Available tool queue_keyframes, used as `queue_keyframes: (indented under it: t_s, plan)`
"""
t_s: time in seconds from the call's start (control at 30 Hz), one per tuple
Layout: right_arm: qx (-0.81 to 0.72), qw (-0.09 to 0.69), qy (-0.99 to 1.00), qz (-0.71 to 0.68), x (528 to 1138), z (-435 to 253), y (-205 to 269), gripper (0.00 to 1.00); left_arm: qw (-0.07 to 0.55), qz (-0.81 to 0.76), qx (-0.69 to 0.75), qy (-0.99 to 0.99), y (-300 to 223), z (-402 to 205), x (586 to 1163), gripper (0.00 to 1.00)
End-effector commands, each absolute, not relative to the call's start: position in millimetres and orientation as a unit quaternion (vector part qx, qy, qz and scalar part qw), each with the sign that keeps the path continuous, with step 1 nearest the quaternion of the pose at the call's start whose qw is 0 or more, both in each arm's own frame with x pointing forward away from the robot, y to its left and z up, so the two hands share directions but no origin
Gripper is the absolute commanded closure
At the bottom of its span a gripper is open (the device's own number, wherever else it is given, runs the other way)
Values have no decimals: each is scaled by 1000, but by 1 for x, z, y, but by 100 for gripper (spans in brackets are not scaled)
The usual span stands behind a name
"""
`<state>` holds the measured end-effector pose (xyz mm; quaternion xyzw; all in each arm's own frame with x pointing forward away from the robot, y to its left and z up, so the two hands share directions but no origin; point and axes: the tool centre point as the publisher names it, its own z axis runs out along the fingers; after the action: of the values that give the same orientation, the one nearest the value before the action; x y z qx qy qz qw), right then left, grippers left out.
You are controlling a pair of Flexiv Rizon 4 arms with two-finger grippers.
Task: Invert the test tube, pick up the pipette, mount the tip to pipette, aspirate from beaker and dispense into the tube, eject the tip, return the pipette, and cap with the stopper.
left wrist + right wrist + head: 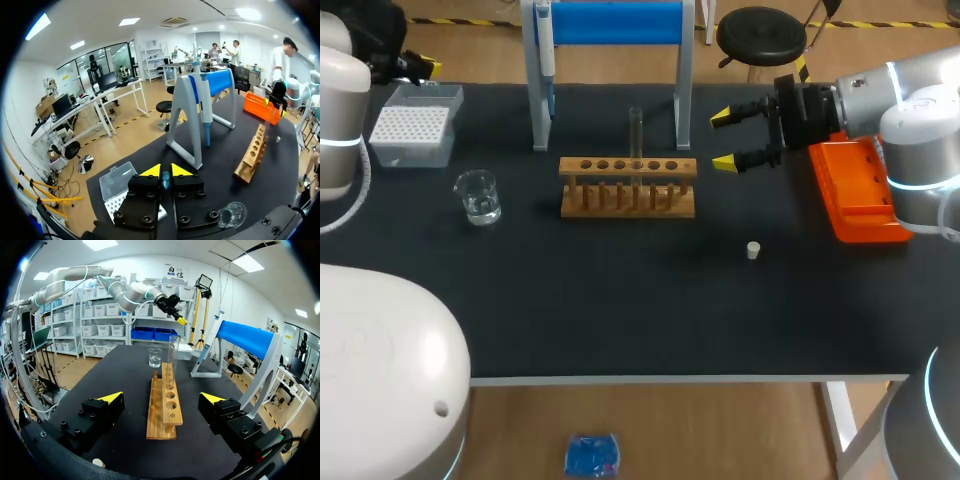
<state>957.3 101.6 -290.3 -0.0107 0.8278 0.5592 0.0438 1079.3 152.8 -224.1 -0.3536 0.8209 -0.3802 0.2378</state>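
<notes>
Our right pincer (pixel 722 140) gapes wide near the end of the wooden rack (pixel 628 186), where the test tube (pixel 636 128) stands upright in a hole. If we close off-centre, a finger may knock the tube or drag the rack, and we judge the slick glass could slip when turned over.

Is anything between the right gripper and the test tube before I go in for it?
Nothing visible. The right gripper is open by the wooden rack's near end. The rack holes between it and the upright test tube are empty.
</notes>
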Motion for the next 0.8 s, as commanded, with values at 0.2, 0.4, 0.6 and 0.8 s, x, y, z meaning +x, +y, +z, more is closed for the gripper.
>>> queue_keyframes:
  t_s: [0.2, 0.4, 0.6, 0.8]
  plan:
    - [-12, 43, 828, 559, 958, -290, 101, 0, 221, -376, -294, 850, 115, -193, 1046, 100]
    - [-12, 43, 828, 559, 958, -290, 101, 0, 197, -371, -251, 872, 88, -178, 1022, 100]
    - [-12, 43, 828, 559, 958, -290, 101, 0, 161, -368, -213, 890, 59, -167, 995, 100]
    - [-12, 43, 828, 559, 958, -290, 101, 0, 131, -368, -189, 901, 33, -162, 964, 100]
